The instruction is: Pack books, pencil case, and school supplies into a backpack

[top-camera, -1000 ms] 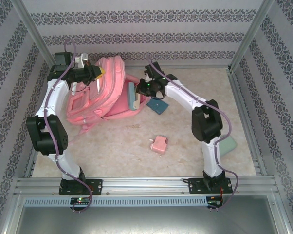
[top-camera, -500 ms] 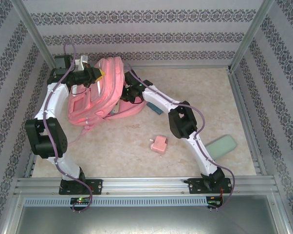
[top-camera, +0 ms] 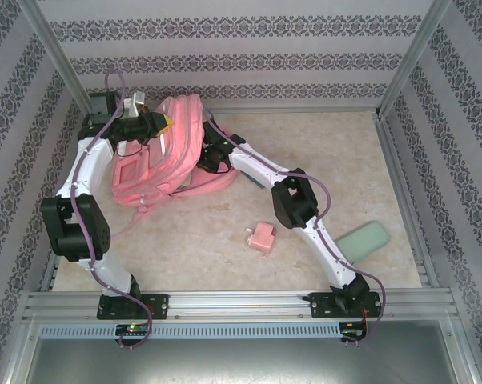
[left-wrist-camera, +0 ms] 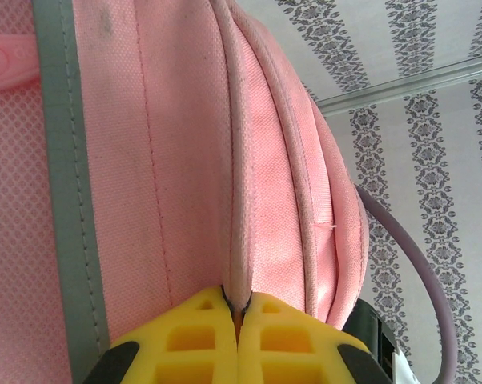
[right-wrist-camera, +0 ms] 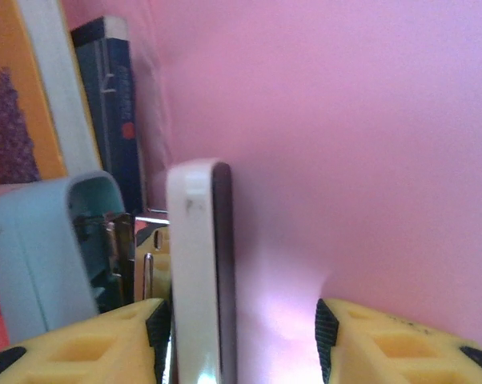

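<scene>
The right gripper (right-wrist-camera: 241, 324) has its jaws standing apart, with nothing clamped between them. In the right wrist view the stapler (right-wrist-camera: 194, 264) stands on end in the gap. Its beige flat side lies against the left yellow fingertip (right-wrist-camera: 73, 348), with a clear space to the other one. The stapler's pale teal body, rounded at the top, sits on the far side of that beige plate, and the metal works show between the two halves.

Behind the stapler two books stand upright side by side. One is a yellow book (right-wrist-camera: 17, 96) with a purple cartoon shape and a white edge, and the other is a navy book (right-wrist-camera: 113, 96). Smooth pink lining runs all around them. From above, this gripper reaches into the open mouth of the backpack (top-camera: 157, 164).

The left gripper (left-wrist-camera: 239, 308) is closed tight, with a raised seam of the backpack's pink woven fabric pinched between its yellow pads. Beside that seam run a grey trim band and several curved stitched ridges.

The backpack lies toward the far left corner of the table (top-camera: 329, 152). It is large and pink, its zip pockets face up, and a strap trails toward the left edge.

The pink block (top-camera: 263, 238) sits on bare tabletop around the middle, nearer the front edge and well apart from the backpack. The pencil case (top-camera: 363, 240) is mint-green and oblong with rounded corners. It lies at an angle near the right edge, just beside the right arm's lower link.
</scene>
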Controlling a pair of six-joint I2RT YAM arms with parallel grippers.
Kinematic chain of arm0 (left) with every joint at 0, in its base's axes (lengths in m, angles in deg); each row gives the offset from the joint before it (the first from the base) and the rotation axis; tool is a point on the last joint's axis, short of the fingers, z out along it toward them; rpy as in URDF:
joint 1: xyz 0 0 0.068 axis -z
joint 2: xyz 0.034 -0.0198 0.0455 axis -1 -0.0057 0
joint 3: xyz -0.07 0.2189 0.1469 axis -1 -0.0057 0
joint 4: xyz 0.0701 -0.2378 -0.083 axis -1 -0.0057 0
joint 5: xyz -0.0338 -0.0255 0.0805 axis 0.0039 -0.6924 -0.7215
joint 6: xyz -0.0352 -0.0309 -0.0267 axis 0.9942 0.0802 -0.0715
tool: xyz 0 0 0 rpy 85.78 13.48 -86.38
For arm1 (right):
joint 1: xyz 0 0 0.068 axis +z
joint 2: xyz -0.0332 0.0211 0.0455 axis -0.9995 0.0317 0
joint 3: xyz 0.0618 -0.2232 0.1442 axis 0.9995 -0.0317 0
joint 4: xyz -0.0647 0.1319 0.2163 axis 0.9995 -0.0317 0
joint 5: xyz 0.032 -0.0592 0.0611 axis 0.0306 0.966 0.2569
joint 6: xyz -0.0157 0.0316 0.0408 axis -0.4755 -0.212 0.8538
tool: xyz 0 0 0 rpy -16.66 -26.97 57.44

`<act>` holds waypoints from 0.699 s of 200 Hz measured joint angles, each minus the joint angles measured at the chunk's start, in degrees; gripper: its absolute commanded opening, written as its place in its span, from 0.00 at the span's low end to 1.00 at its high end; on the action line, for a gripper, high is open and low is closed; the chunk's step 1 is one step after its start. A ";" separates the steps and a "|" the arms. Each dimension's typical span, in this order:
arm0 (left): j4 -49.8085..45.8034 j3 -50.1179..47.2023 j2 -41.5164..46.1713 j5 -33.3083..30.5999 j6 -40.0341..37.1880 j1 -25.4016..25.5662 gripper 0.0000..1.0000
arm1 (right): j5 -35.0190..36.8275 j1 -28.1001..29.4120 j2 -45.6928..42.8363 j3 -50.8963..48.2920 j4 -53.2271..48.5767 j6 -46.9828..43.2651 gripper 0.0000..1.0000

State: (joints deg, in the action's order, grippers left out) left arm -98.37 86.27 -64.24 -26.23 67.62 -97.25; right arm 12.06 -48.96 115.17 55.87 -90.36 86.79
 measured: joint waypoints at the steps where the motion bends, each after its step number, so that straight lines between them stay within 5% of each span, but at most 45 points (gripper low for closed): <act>1: 0.00 -0.02 0.00 0.00 -0.02 0.00 0.00 | 0.02 0.00 -0.04 -0.09 -0.02 0.02 0.53; 140: -0.52 0.00 0.00 0.00 -1.60 0.00 0.00 | -0.26 -0.96 -4.42 -2.75 0.61 -0.79 0.40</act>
State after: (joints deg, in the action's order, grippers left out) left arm -98.89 86.27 -64.24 -26.23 66.03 -97.25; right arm 11.80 -49.92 110.75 53.12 -89.75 86.00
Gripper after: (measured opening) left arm 0.060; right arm 0.404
